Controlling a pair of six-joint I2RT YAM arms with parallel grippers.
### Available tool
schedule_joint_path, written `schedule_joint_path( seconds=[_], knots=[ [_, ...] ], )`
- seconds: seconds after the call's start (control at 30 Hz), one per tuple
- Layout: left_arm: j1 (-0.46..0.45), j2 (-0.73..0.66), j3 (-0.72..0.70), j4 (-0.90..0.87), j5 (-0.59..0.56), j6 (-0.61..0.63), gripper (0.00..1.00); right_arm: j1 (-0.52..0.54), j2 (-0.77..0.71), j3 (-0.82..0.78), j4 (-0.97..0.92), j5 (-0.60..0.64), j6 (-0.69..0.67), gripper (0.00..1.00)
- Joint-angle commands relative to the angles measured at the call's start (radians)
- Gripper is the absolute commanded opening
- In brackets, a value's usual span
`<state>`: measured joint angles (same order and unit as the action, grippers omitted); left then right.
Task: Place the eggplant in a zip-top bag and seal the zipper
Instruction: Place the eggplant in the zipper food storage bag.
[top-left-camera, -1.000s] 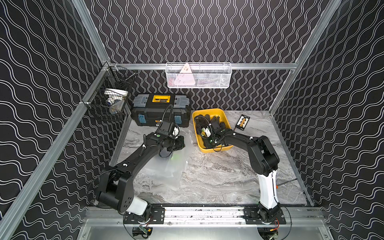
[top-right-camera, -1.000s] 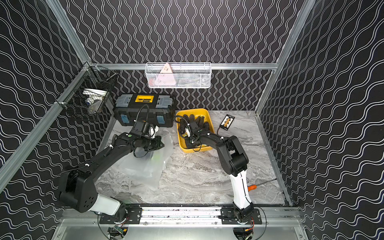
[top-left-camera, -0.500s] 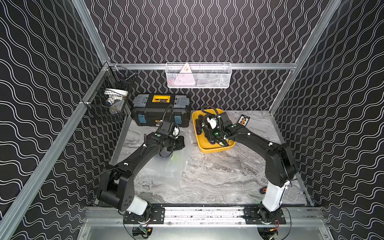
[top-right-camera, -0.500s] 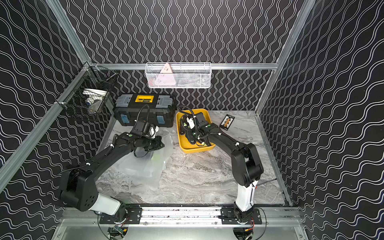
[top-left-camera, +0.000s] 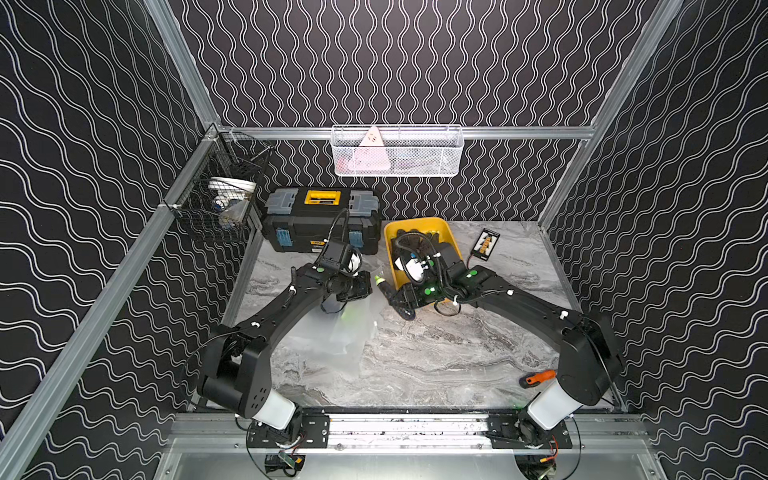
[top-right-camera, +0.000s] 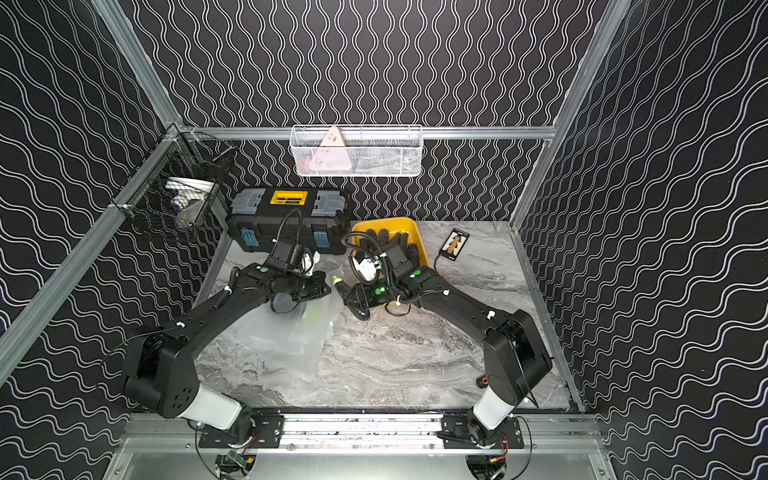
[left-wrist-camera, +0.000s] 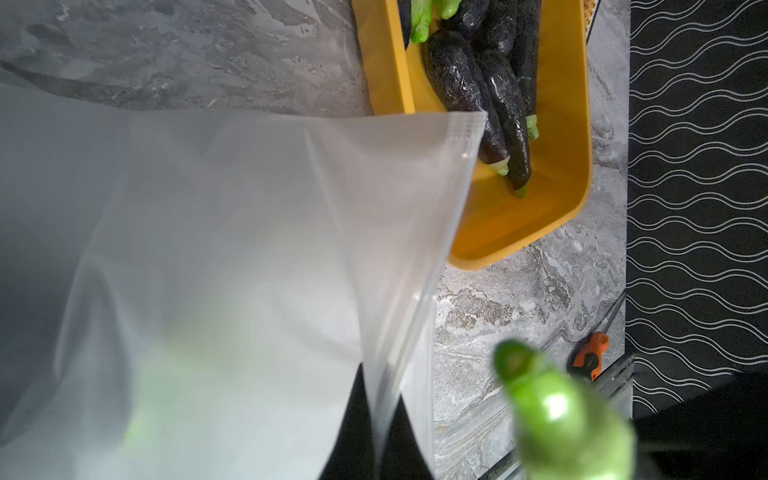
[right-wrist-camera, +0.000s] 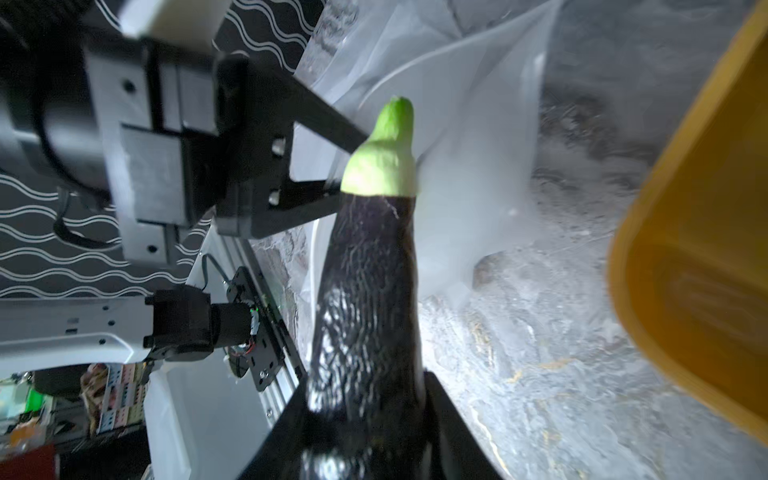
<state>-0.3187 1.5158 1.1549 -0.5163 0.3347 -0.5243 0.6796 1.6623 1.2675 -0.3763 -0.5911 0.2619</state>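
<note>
My right gripper (right-wrist-camera: 368, 386) is shut on a dark purple eggplant (right-wrist-camera: 370, 270). I hold it above the table, its green stem towards the mouth of the clear zip-top bag (right-wrist-camera: 478, 145). In both top views the eggplant (top-left-camera: 392, 297) (top-right-camera: 353, 303) hangs between the yellow bin (top-left-camera: 415, 226) and the bag (top-left-camera: 340, 332) (top-right-camera: 291, 328). My left gripper (left-wrist-camera: 380, 399) (top-left-camera: 365, 286) is shut on the bag's edge and lifts it; the rest of the bag (left-wrist-camera: 249, 249) lies on the marble table. The held eggplant's stem (left-wrist-camera: 557, 415) shows blurred in the left wrist view.
Several more eggplants (left-wrist-camera: 478, 83) lie in the yellow bin (left-wrist-camera: 540, 208). A black toolbox (top-left-camera: 320, 224) stands at the back. A black wire basket (top-left-camera: 220, 208) and a white mesh basket (top-left-camera: 395, 151) hang on the walls. An orange-handled screwdriver (top-left-camera: 538, 378) lies by the right arm's base.
My right arm has lifted the eggplant out of the yellow bin and swung it left towards the bag's mouth. The left arm has held still with the bag.
</note>
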Motion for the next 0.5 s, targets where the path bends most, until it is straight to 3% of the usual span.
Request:
schedule_joint_path(
  seconds=[0.0, 0.33, 0.47],
  knots=[
    [-0.017, -0.022, 0.011, -0.001, -0.027, 0.020, 0.00, 0.003, 0.030, -0.006, -0.014, -0.021, 0.031, 0.28],
    [-0.103, -0.085, 0.001, -0.041, -0.065, 0.063, 0.00, 0.007, 0.134, 0.088, -0.098, -0.032, 0.067, 0.27],
    [-0.128, -0.105, -0.029, -0.027, -0.055, 0.035, 0.00, 0.013, 0.188, 0.182, -0.175, -0.011, 0.085, 0.32]
  ],
)
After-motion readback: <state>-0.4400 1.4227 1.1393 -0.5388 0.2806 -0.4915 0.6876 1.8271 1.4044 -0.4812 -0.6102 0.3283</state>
